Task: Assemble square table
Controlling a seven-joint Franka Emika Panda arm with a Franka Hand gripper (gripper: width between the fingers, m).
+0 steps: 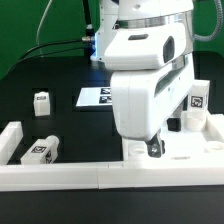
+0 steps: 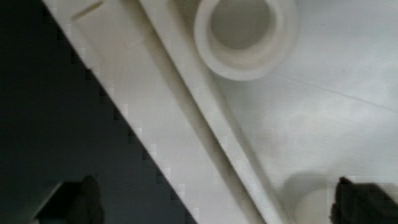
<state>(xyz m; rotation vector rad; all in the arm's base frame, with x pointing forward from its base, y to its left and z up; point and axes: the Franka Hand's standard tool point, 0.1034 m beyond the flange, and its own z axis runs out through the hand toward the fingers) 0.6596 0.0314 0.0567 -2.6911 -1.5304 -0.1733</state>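
- Slab (image 1: 192, 145): smooth, matt white plastic, the flat top of the square table. In the exterior view you find it at about 4 o'clock, under the arm (image 1: 150, 90) and close against the low wall (image 1: 70, 172).
- Raised rim (image 2: 178, 110): a straight ridge with a soft, rounded edge. In the wrist view it crosses on a slant and parts the white plastic from the black table top (image 2: 45, 120).
- Round socket (image 2: 244, 40): a shallow ring with a thick lip, set just inside the rim near a corner of the slab.
- Gripper (image 2: 215, 202): spread wide and holding nothing. You see its dark fingertips (image 2: 71, 203) at opposite sides of the wrist view, one over the black table top and one over the slab, with the rim running between them.
- End-on leg (image 1: 41, 102): a lying white block with a tag, at 9 o'clock and well apart from the slab.
- Lying leg (image 1: 42, 150): a like block on its side at 8 o'clock, just inside the wall.
- Tagged leg (image 1: 197, 97): at 3 o'clock, standing in the slab's far corner.
- Marker board (image 1: 93, 97): thin and flat, beside the arm toward 9 o'clock.
- Room: you have bare black surface between the marker board and the lying leg; the wall hems in the slab at 6 o'clock.
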